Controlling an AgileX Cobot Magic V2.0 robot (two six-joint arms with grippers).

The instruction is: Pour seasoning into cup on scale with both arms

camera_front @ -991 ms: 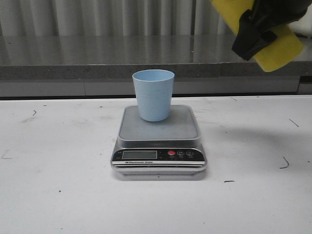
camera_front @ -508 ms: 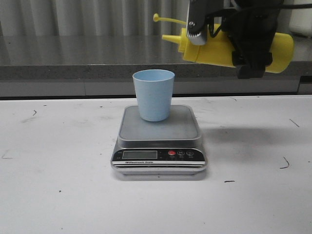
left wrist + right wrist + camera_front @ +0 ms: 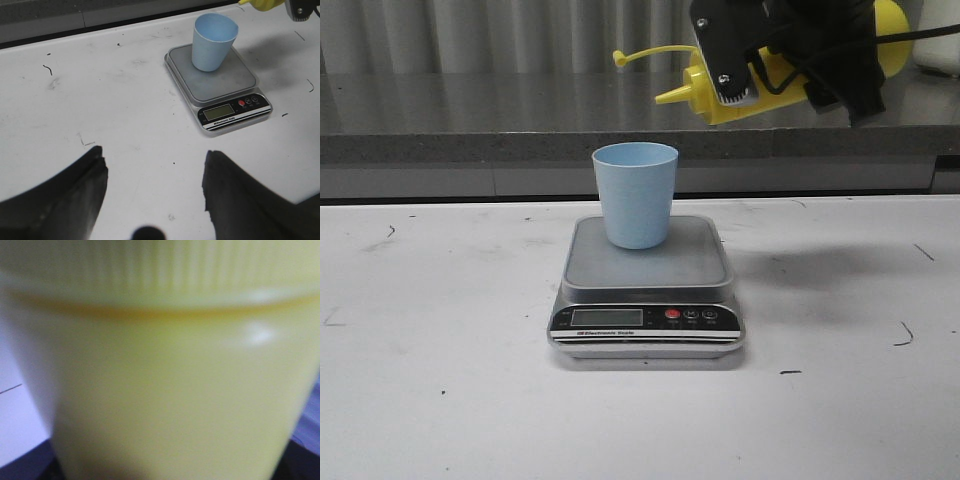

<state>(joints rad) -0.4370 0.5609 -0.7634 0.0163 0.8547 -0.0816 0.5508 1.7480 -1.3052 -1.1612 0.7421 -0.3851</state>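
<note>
The light blue cup (image 3: 635,194) stands upright on the silver-grey scale (image 3: 646,285), also seen in the left wrist view, cup (image 3: 213,35) on scale (image 3: 220,85). My right gripper (image 3: 790,50) is shut on the yellow seasoning bottle (image 3: 740,85), held nearly horizontal above and to the right of the cup, nozzle pointing left and slightly down, cap strap sticking out left. The bottle fills the right wrist view (image 3: 165,370). My left gripper (image 3: 154,172) is open and empty above the bare table, well short of the scale.
A white table (image 3: 440,330) with small dark marks carries the scale. A grey counter ledge (image 3: 470,120) runs along the back, with a corrugated wall behind it.
My right gripper has brought the bottle in from the upper right, swung it towards horizontal, then moved it left and up with the nozzle tilting down. Cup and scale have not moved.
</note>
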